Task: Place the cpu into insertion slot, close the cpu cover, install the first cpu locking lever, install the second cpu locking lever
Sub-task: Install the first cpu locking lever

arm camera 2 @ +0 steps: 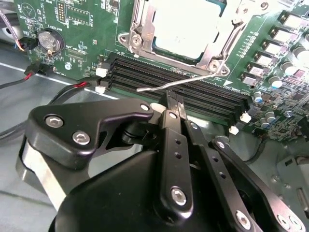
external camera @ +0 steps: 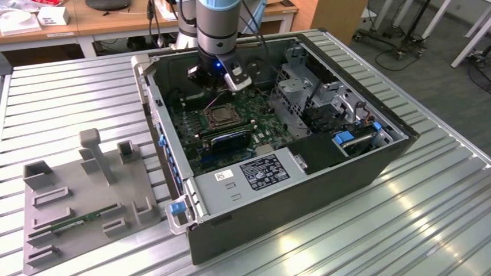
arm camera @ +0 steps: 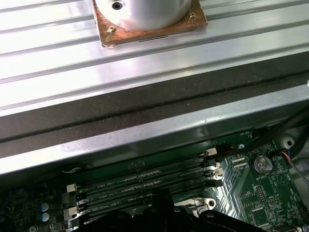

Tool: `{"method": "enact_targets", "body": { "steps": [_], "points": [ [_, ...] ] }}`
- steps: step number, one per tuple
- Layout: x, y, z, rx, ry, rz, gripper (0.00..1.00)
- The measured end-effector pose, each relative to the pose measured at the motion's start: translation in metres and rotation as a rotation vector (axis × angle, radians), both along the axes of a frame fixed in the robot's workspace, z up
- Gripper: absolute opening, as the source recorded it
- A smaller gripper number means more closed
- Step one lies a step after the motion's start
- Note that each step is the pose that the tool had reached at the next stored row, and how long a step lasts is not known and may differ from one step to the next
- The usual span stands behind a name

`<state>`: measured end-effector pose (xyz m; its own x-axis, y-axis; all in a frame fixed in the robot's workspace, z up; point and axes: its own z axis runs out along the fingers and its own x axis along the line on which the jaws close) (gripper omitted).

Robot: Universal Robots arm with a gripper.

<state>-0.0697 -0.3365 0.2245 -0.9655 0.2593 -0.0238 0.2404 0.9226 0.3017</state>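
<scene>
In the second wrist view the cpu [arm camera 2: 188, 24] lies pale and flat in the insertion slot [external camera: 218, 117], with the silvery cpu cover [arm camera 2: 137, 34] folded down around it. A thin wire locking lever [arm camera 2: 149, 88] stands out from the socket corner over the black memory slots [arm camera 2: 212, 94]. My gripper [arm camera 2: 173, 98] is shut, its black fingertips right at the lever's shaft; I cannot tell whether they pinch it or only touch it. In the exterior view the gripper [external camera: 220, 80] hangs inside the open computer case, just behind the socket.
A grey drive cage [external camera: 303, 92] and a white-labelled power supply [external camera: 261, 171] flank the motherboard. The case wall [arm camera: 145, 130] runs close beside the memory slots. Red and black cables [arm camera 2: 58, 94] lie near the gripper. A grey fixture [external camera: 77, 201] sits on the ribbed table [external camera: 429, 207].
</scene>
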Motion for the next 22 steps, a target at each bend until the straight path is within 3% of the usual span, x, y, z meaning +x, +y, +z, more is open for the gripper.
{"method": "enact_targets", "body": {
  "steps": [22],
  "points": [
    [0.0025,-0.0016,-0.0081,-0.0002,0.0001,-0.002,0.11]
  ]
}}
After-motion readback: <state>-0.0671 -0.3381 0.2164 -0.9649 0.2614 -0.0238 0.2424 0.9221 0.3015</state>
